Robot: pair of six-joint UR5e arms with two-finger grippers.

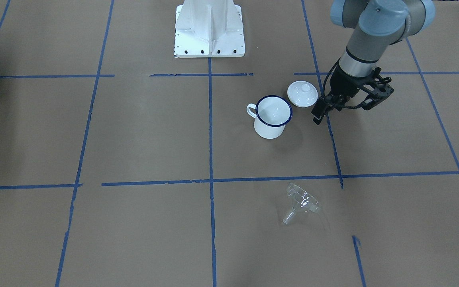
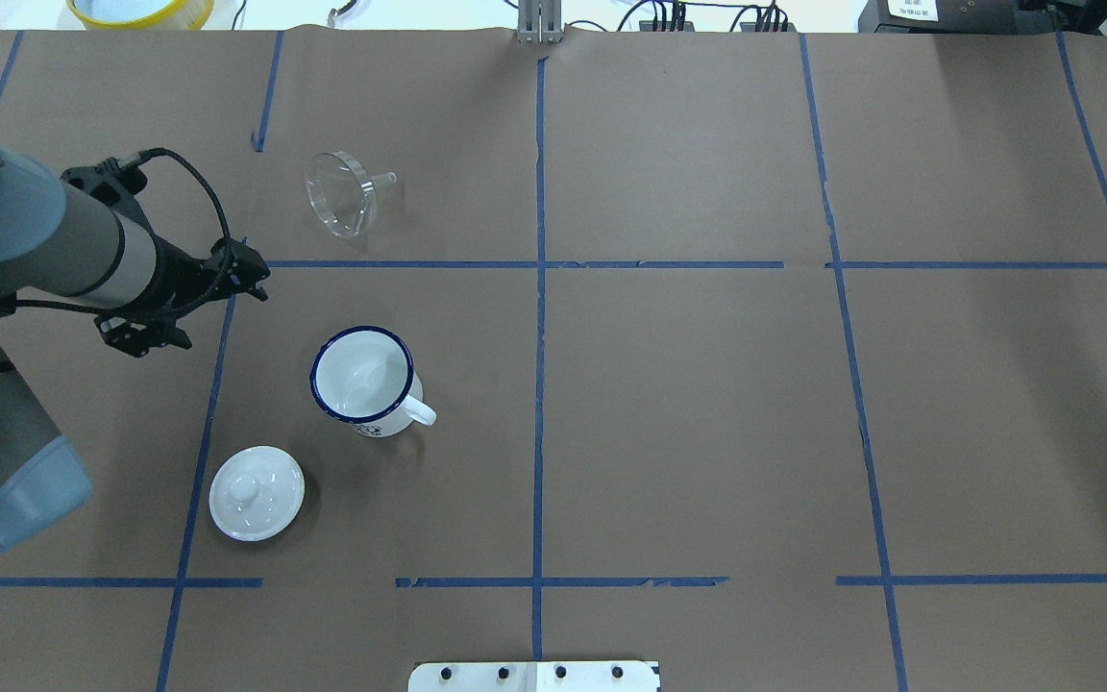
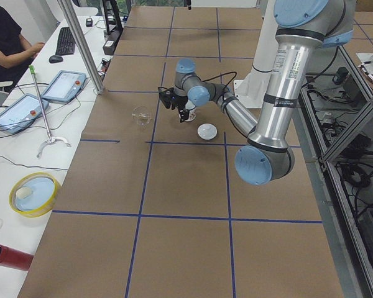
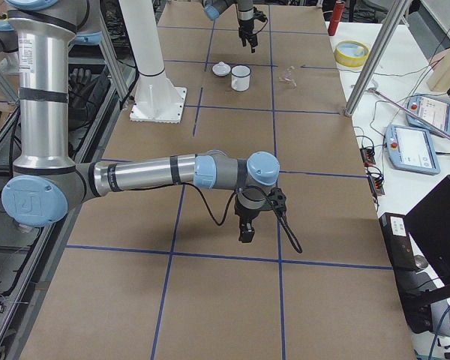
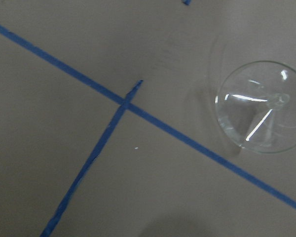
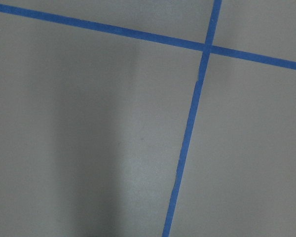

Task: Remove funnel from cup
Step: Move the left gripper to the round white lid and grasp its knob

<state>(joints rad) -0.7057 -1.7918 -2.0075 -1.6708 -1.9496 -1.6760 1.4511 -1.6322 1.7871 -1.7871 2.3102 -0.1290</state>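
Note:
The clear funnel [image 1: 301,203] lies on its side on the brown paper, apart from the cup, and shows in the overhead view [image 2: 342,192] and the left wrist view [image 5: 261,106]. The cup [image 1: 272,117], a white mug with a dark blue rim, stands upright and empty [image 2: 366,380]. My left gripper [image 1: 318,117] hangs over a blue tape line to the left of the cup and short of the funnel [image 2: 260,279]; its fingers are open and hold nothing. My right gripper [image 4: 245,236] shows only in the exterior right view, far from both; it holds nothing, and I cannot tell whether it is open or closed.
A white domed lid [image 2: 257,492] with a knob lies near the cup on the robot's side. The white robot base [image 1: 209,30] stands at the table's edge. A yellow bowl [image 2: 140,10] and operators' tablets [image 3: 62,84] lie beyond the far edge.

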